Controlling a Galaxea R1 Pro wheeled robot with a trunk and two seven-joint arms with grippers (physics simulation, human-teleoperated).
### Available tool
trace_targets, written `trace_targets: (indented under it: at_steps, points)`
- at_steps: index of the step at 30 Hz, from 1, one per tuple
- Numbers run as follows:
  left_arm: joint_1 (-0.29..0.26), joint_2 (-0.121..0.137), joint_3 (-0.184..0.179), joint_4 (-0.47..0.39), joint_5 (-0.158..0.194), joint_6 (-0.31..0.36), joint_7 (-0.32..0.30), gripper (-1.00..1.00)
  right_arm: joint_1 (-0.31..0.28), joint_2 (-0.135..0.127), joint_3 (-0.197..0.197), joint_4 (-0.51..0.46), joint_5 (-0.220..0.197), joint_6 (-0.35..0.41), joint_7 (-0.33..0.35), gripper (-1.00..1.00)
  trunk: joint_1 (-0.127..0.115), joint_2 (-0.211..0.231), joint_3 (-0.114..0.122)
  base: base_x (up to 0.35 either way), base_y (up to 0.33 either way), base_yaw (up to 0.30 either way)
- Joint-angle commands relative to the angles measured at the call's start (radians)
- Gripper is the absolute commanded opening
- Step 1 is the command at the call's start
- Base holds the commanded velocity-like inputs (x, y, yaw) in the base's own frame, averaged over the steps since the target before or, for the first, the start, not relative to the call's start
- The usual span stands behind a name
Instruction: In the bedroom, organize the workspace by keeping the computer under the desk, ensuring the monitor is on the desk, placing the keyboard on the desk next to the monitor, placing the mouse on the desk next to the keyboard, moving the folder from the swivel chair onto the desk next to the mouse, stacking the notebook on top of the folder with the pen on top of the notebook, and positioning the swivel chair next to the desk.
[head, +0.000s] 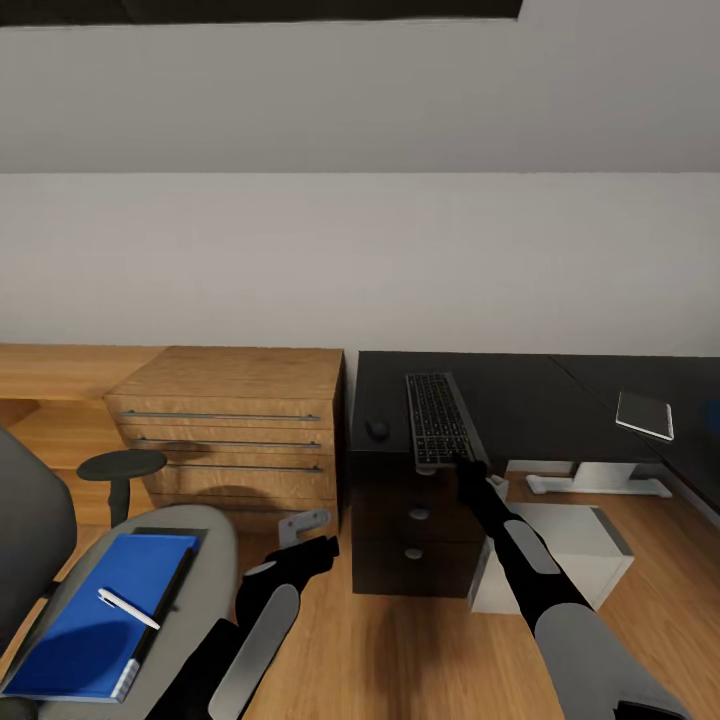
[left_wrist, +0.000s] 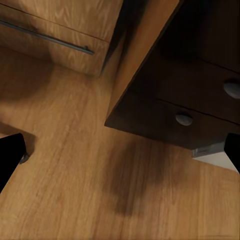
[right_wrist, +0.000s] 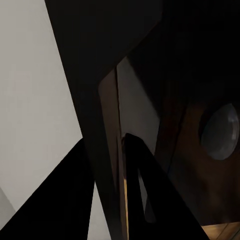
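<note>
Right gripper (head: 468, 466) pinches the slim keyboard (head: 437, 418) on the matte-black desk (head: 530, 400) — left gripper (head: 300, 528) spread wide.

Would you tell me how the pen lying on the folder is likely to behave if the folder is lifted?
The pen is thin and round, lying loose on the folder, so it will probably roll off if tilted. The folder looks flat and thin, so it may flex when gripped by one edge.
</note>
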Motion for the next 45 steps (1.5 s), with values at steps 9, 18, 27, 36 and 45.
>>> trace_targets:
  at_steps: [9,18,27,36,45]
  points:
    - [-0.001,0.0,-0.003,-0.001,0.008,0.002,0.008,1.0,0.0,0.001,-0.011,0.006,0.002,0.009,-0.005,-1.0,0.0,0.0,-0.001,0.019,0.039,0.0]
    - [-0.001,0.0,-0.004,-0.001,0.008,0.004,0.008,1.0,0.0,0.001,-0.012,0.007,0.002,0.007,-0.008,-1.0,0.0,0.0,-0.001,0.034,0.027,0.0]
    - [-0.001,0.0,-0.003,-0.001,0.008,0.004,0.007,1.0,0.0,0.001,-0.012,0.006,0.003,0.007,-0.009,1.0,0.0,0.0,-0.001,0.0,0.0,0.0]
    - [-0.001,0.0,-0.011,-0.001,0.008,0.003,0.008,1.0,0.0,-0.001,-0.012,0.006,0.003,0.007,-0.008,1.0,0.0,0.0,-0.001,-0.161,0.0,0.0]
    - [-0.001,0.0,-0.011,-0.001,0.007,0.002,0.011,1.0,0.0,-0.002,-0.013,0.006,0.004,0.007,-0.008,1.0,0.0,0.0,-0.001,-0.288,-0.1,0.0]
